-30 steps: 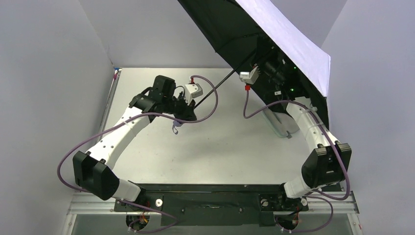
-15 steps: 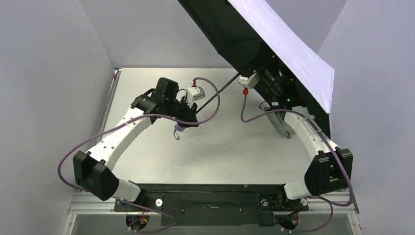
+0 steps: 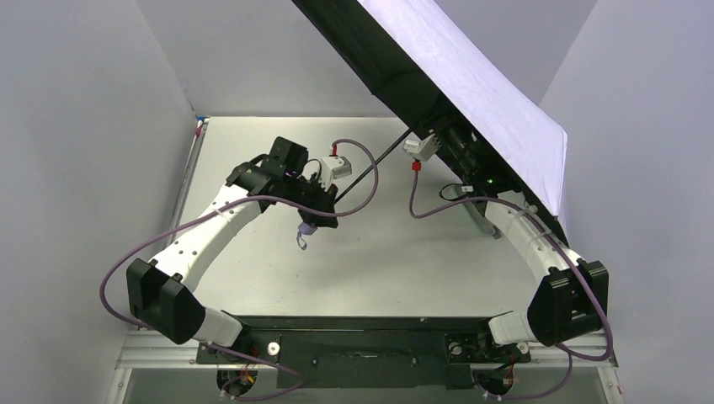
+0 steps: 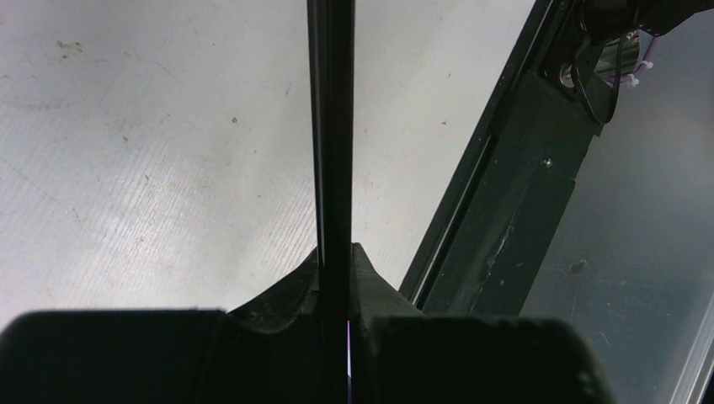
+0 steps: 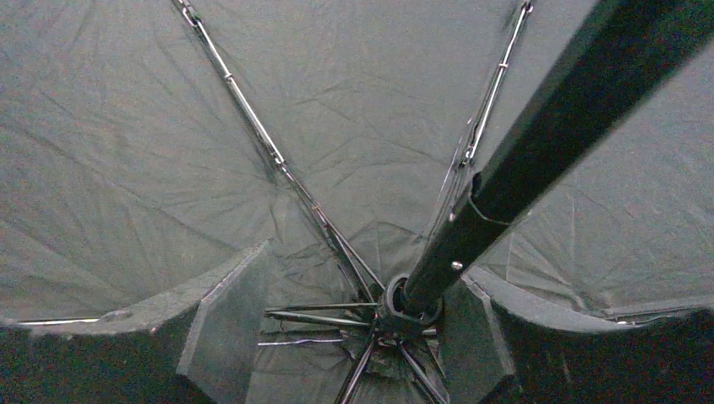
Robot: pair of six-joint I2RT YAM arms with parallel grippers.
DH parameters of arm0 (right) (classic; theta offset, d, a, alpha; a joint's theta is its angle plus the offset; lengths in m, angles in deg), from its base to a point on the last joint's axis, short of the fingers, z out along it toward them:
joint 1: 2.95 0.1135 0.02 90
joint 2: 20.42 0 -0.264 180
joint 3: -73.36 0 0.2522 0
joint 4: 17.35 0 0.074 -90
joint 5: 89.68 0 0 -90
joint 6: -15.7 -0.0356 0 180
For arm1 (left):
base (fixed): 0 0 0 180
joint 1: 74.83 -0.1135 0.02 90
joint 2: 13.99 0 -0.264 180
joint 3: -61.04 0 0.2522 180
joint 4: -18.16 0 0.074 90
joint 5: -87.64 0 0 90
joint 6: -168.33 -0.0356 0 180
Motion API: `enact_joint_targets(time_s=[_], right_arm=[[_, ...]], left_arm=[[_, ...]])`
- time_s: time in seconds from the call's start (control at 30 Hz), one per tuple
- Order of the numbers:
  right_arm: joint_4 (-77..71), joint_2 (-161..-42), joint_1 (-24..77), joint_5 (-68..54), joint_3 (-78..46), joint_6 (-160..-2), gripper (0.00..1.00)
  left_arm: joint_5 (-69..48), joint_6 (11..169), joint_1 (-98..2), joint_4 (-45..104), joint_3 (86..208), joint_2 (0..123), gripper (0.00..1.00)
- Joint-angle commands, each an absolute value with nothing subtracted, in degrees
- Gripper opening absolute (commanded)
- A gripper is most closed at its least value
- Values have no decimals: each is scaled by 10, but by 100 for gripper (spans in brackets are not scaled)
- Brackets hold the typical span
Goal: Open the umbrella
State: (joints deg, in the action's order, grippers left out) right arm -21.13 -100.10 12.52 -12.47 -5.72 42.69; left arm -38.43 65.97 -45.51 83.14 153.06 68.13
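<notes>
The umbrella (image 3: 471, 93) stands open and tilted over the far right corner of the table (image 3: 404, 252), pale side up and black lining facing down toward the arms. Its thin shaft (image 3: 370, 168) is the long axis. It runs from just left of the table's middle, up and away toward the far right, into the hub (image 5: 396, 307) under the cloth. The small handle (image 3: 307, 229) with its loop hangs off the low end. The left claw (image 3: 324, 204) is clamped tight on that low end just above the handle, and the wrist view shows the shaft pinched between its fingers. The left arm reaches forward from its base, elbow out to the left, wrist turned in toward the middle. The right claw (image 5: 364, 278) is tucked under the cloth at the hub. Its jaws are parted, one finger each side of the shaft, and neither seems to be pressing on it, so it holds nothing. The right arm reaches forward and up along the right edge, forearm angled in under the canopy. The ribs (image 5: 253, 126) look fully spread, so the opening seems done or nearly so. The right claw lies nearer the hub. Judged from this, any withdrawal has to go back down the shaft line, toward the near left, to keep clear of the ribs.
</notes>
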Motion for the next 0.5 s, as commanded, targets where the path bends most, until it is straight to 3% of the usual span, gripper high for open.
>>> enact_joint_targets(time_s=[0.0,0.47], right_arm=[[-190,-985,141,-107,-35,426,63],[-229,-953,185,-103,12,400,58]], left_arm=[[-401,669,-456,828,1545,679,0],[-401,653,-457,834,1547,682,0]])
